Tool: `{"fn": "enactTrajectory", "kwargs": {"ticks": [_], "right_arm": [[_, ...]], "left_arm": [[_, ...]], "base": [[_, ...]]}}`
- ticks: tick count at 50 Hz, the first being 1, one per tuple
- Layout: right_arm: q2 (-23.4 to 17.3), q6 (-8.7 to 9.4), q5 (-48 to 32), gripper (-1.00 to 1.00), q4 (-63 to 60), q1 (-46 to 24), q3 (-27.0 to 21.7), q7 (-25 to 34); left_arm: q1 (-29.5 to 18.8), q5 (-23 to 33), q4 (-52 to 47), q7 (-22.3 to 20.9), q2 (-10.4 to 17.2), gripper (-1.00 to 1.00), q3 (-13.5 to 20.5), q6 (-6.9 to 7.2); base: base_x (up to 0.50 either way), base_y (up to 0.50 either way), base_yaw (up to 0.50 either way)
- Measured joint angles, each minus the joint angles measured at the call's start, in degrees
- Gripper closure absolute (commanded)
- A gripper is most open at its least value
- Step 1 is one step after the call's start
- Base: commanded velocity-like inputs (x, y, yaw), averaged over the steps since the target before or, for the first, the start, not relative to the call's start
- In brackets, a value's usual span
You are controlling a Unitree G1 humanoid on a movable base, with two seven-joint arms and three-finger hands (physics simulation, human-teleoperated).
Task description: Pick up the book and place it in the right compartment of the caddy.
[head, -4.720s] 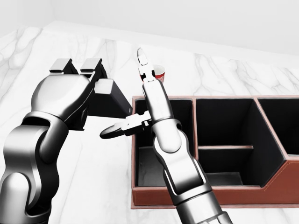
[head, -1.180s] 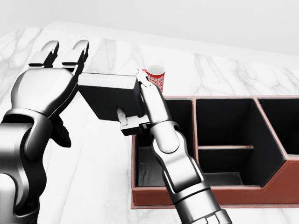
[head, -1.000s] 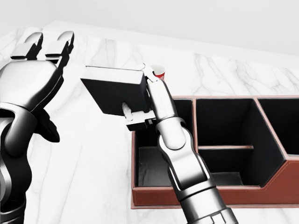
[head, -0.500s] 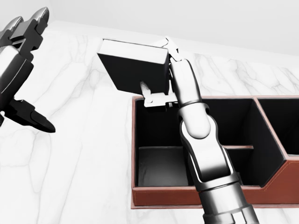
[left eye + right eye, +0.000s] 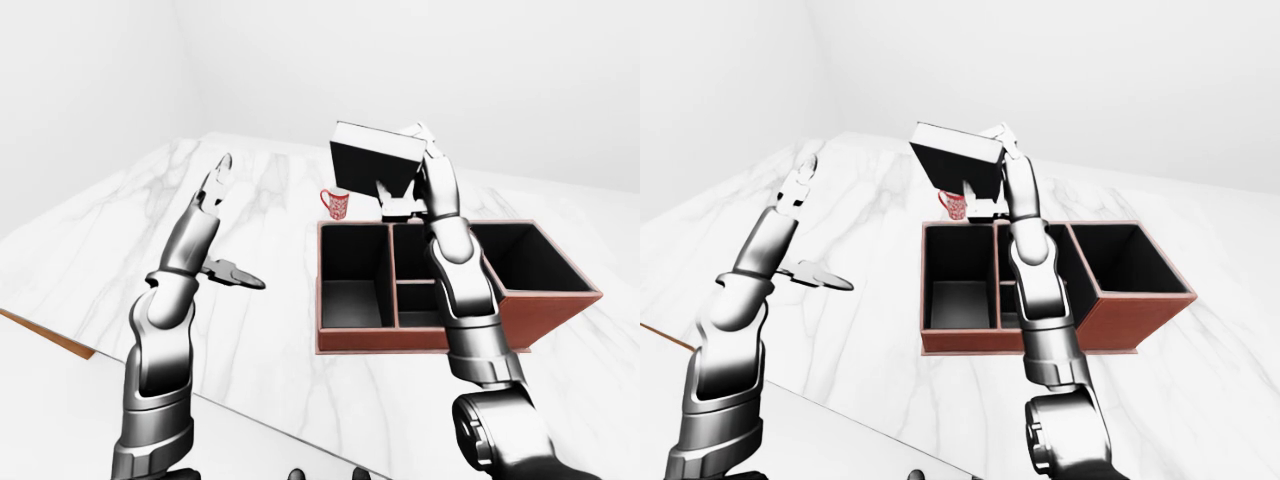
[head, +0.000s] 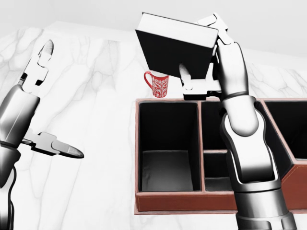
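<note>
Above leather caddy (image 6: 211,201): right hand (image 6: 218,62) fingers apparently gripping matte black book (image 6: 172,48); left hand (image 6: 41,103) splayed empty

Right hand (image 6: 211,72) raised above the caddy (image 6: 168,201), fingers closed on the book (image 6: 172,45); book tilted, clear of the caddy, above its left and middle compartments in head view. Mug (image 6: 157,85) on the table (image 6: 96,191), below the book, just left of the right hand, beside the caddy's top edge. Left hand (image 6: 41,110) well left of it, over table.
</note>
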Motion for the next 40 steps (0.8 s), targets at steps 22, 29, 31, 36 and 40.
{"fn": "enactTrajectory", "kwargs": {"ticks": [22,29,31,36,40], "right_arm": [[-6.78,0.00,5.27,1.00,-8.65,3.54,-5.84,0.18],[-8.87,0.00,7.70,1.00,-11.08,4.19,-7.74,-0.57],[-9.42,0.00,8.36,1.00,-11.73,4.47,-8.26,-0.70],[-10.76,0.00,9.95,1.00,-13.22,5.25,-9.59,-1.03],[-11.83,0.00,11.15,1.00,-14.38,6.03,-10.69,-1.24]], "left_arm": [[5.26,-12.04,0.58,5.27,-1.14,-1.00,1.91,0.00],[6.93,-15.09,2.97,6.80,-1.61,-1.00,2.24,0.00],[7.32,-15.79,3.77,7.23,-1.74,-1.00,2.22,0.00],[8.12,-17.16,5.09,8.05,-1.93,-1.00,2.18,0.00],[8.64,-17.95,5.85,8.55,-2.09,-1.00,2.10,0.00]], "base": [[0.00,0.00,0.00],[0.00,0.00,0.00],[0.00,0.00,0.00],[0.00,0.00,0.00],[0.00,0.00,0.00]]}}
